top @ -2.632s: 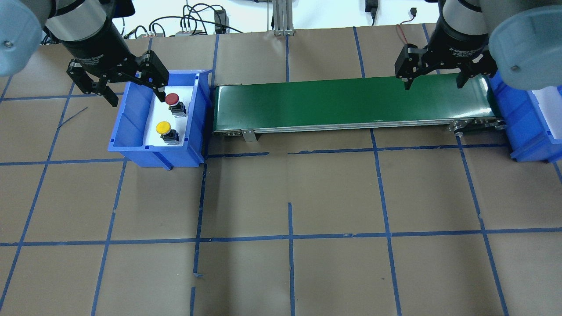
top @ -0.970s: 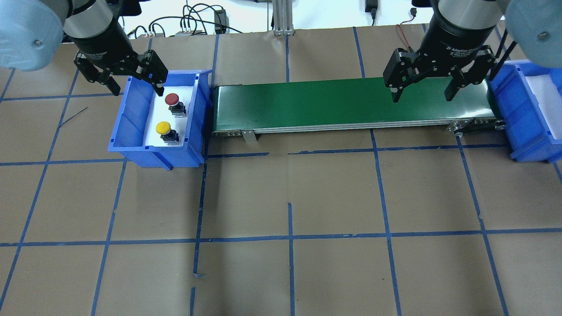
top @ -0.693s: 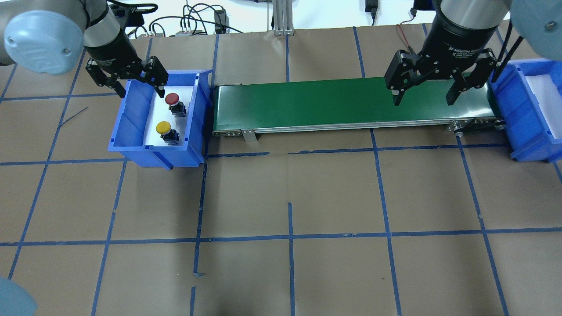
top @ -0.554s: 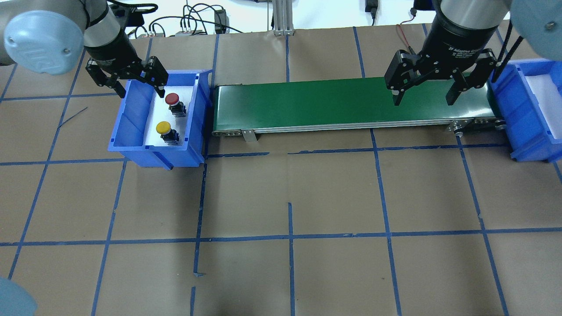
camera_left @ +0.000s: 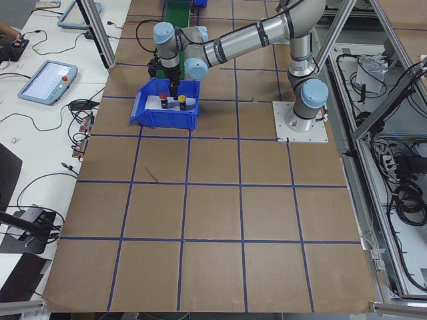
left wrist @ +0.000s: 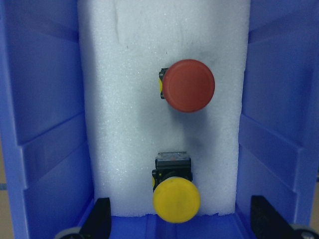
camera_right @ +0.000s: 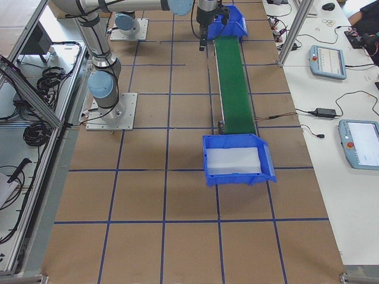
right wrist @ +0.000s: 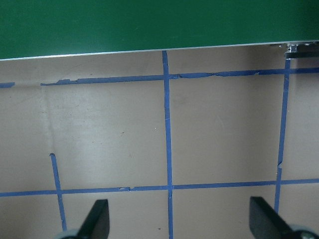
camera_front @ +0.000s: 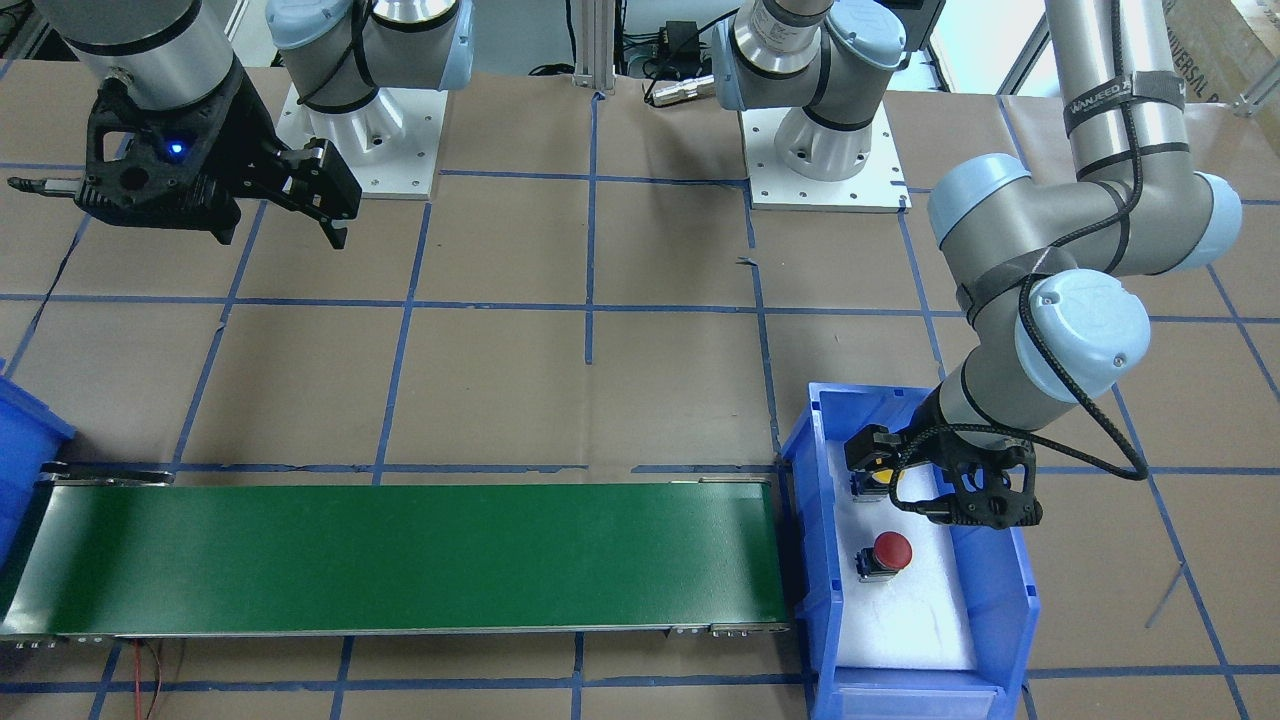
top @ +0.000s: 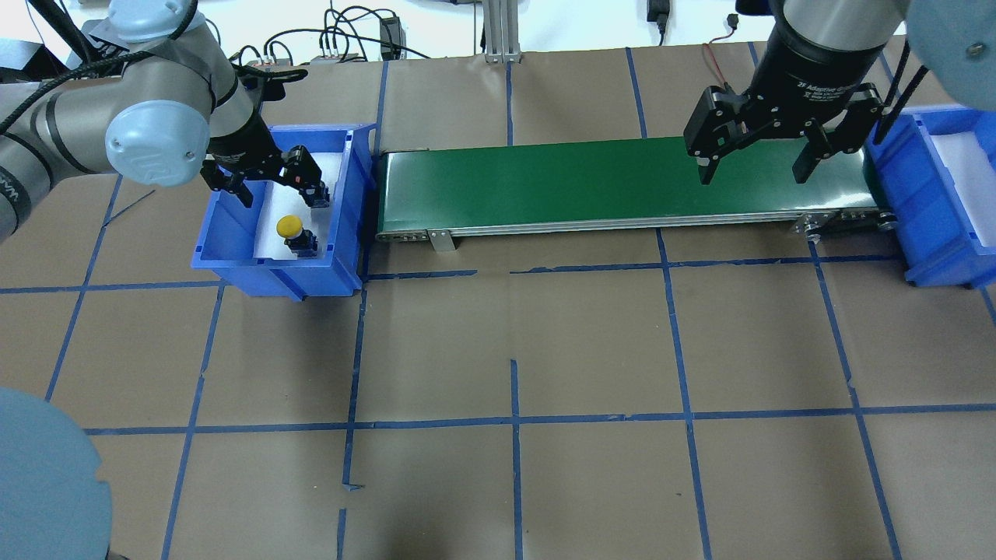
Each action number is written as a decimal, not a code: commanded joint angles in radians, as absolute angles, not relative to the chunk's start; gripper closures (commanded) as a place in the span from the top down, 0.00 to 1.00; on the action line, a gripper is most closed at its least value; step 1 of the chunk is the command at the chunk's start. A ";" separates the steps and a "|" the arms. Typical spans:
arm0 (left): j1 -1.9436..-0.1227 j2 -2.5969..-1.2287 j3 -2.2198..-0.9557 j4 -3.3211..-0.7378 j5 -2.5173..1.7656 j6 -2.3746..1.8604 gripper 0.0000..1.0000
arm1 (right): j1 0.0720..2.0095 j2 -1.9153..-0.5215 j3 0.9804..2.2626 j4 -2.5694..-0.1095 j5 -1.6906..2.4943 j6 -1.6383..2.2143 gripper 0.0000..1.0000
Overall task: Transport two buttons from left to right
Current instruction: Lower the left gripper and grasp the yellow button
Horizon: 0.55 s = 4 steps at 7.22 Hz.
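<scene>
The left arm [top: 156, 144] reaches out just past the left end of the green conveyor belt [top: 545, 183], with its wrist bent so that the tool looks straight down. The left gripper [top: 282, 194] hangs low there, above the top of the belt, and its two fingers [left wrist: 99, 219] stand wide apart with nothing between them. The right arm [top: 825, 47] is held high above the right end of the belt. The right gripper [top: 752, 175] also points down, well above the belt, and its jaws are spread wide and empty.
</scene>
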State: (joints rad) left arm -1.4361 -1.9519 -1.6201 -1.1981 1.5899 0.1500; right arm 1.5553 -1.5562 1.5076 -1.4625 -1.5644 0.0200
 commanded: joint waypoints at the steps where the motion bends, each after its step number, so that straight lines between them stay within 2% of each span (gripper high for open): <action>1: -1.434 -1.976 -1.629 -1.187 1.586 0.143 0.97 | 1.551 -1.557 1.508 -1.462 -1.566 0.018 1.00; 4: -1.434 -1.977 -1.664 -1.180 1.585 0.140 0.91 | 1.552 -1.559 1.509 -1.462 -1.566 0.018 1.00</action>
State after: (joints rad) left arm -1.4343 -1.9755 -1.6576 -1.1851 1.5841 0.1403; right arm 1.5514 -1.5580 1.5091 -1.4620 -1.5661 0.0185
